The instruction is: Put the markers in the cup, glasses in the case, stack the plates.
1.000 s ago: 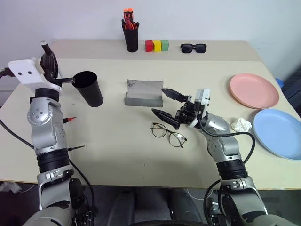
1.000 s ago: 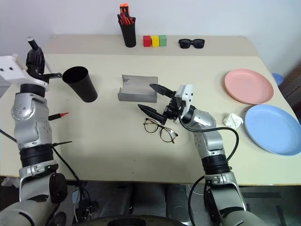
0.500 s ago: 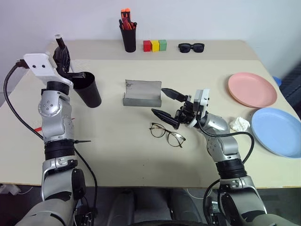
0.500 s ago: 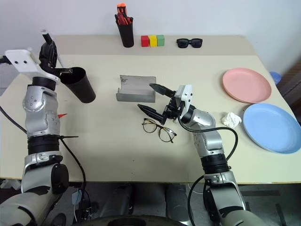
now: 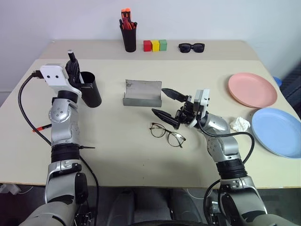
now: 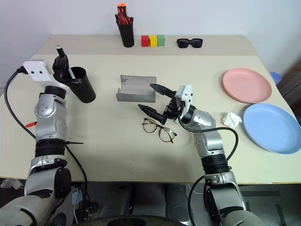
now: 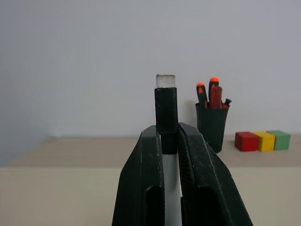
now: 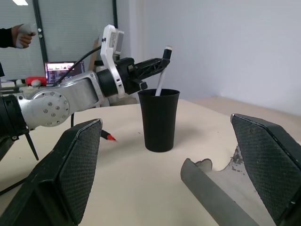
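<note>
**Colleague:** What did you have in the left claw at that point?

**Me:** My left gripper (image 8: 162, 62) was pinched on the white marker (image 8: 160, 80). I had it above the cup (image 5: 89, 91), near the desk's left edge, with the marker's lower end dipped inside the rim and its black cap (image 7: 166, 112) poking up past the fingertips. The marker leaned rather than hanging straight.

**Colleague:** And the red one?

**Me:** The red marker (image 5: 41, 127) lay flat by the left edge of the desk, nearer me than the cup and well apart from it.

**Colleague:** Right side?

**Me:** My right gripper (image 5: 164, 103) was spread wide, gripping nothing, pointing toward the left across the middle of the desk. The glasses (image 5: 168, 133) lay folded on the desk just beside it, on my side. The case (image 5: 143, 93) stood open just beyond the gripper, toward the far edge.

**Colleague:** Plates?

**Me:** Unstacked. The pink plate (image 5: 253, 89) sat by the right edge, the blue plate (image 5: 276, 132) nearer me, apart from it. A crumpled white tissue (image 5: 240, 124) lay just beside the blue one.
</note>
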Robot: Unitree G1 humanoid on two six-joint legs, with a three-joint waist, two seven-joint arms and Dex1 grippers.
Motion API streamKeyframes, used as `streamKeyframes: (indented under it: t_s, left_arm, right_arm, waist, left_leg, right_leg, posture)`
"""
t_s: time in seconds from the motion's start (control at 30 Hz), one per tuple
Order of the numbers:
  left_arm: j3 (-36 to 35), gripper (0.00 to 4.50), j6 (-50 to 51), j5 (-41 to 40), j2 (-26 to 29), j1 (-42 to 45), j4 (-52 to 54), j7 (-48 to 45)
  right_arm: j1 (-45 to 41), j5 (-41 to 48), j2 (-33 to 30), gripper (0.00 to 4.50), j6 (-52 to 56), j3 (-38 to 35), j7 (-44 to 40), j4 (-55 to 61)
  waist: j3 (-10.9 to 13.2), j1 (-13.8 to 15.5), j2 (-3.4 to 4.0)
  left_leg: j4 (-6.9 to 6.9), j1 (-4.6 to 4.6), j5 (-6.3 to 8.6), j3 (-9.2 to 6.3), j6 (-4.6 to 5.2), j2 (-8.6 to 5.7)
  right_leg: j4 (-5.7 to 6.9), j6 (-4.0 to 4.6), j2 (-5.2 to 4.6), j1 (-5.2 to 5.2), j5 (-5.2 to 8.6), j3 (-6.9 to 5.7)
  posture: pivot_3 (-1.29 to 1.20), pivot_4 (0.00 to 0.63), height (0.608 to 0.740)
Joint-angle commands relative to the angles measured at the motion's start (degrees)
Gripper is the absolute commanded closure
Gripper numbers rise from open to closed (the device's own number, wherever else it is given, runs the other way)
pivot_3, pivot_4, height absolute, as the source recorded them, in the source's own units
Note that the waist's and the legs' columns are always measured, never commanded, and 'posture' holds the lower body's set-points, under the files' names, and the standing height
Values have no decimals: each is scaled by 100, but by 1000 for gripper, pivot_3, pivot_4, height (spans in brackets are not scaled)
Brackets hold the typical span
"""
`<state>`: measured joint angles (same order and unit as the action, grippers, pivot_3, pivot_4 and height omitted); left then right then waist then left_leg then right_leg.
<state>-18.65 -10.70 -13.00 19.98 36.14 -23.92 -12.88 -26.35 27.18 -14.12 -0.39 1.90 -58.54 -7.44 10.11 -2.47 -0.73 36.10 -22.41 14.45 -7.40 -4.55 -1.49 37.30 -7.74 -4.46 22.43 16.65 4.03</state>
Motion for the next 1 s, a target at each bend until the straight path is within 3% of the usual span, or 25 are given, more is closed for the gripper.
streamKeyframes:
  t_s: [0.03,0.27,0.3,0.5,0.67,0.8,0.93,1.0]
  left_arm:
    - [54,4452,-105,13,9,-12,268,13]
    - [101,4452,-85,-5,-56,-12,281,0]
    - [117,3578,-90,-7,-65,-11,283,-6]
    - [110,880,8,-82,-93,-123,479,26]
    - [-78,880,540,-526,-51,-306,1209,56]
    - [-514,880,1635,-1348,257,-377,2215,181]
    - [-1368,880,3144,-2567,1319,-788,2992,-159]
    - [-1462,880,3626,-2614,2002,-1191,3102,-614]
  right_arm:
    - [-21,2,3,0,-100,-59,21,138]
    - [-46,-18,-16,0,-123,-79,51,119]
    - [-52,-22,-17,0,-128,-81,56,115]
    - [-71,-33,-39,0,-155,-106,72,86]
    - [-73,-56,-63,0,-184,-122,88,40]
    - [-87,-93,-101,0,-194,-150,99,-1]
    - [-93,-128,-176,0,-217,-194,84,-87]
    - [-99,-130,-200,0,-230,-202,76,-124]
  waist:
    - [0,3,0]
    - [0,0,0]
    - [0,0,0]
    - [0,-7,0]
    - [0,-1,0]
    - [0,-17,0]
    - [1,-95,2]
    - [2,-127,4]
  left_leg:
    - [0,0,0,0,0,0]
    - [0,0,0,0,0,0]
    - [0,0,0,0,0,0]
    - [-2,0,0,0,0,0]
    - [0,0,0,-2,0,0]
    - [-1,0,0,-3,0,1]
    - [-9,0,0,-3,0,5]
    - [-11,0,0,-3,0,5]
  right_leg:
    - [0,0,0,0,0,0]
    - [0,0,0,0,0,0]
    - [0,0,0,0,0,0]
    - [0,0,0,1,0,0]
    - [0,0,0,1,0,0]
    - [1,0,0,2,0,0]
    - [5,1,3,9,0,1]
    - [6,1,3,9,1,1]
  posture:
    - [0,150,740]
    - [0,150,740]
    - [0,150,740]
    - [0,150,740]
    - [0,150,740]
    - [0,150,740]
    - [0,150,740]
    - [0,150,740]
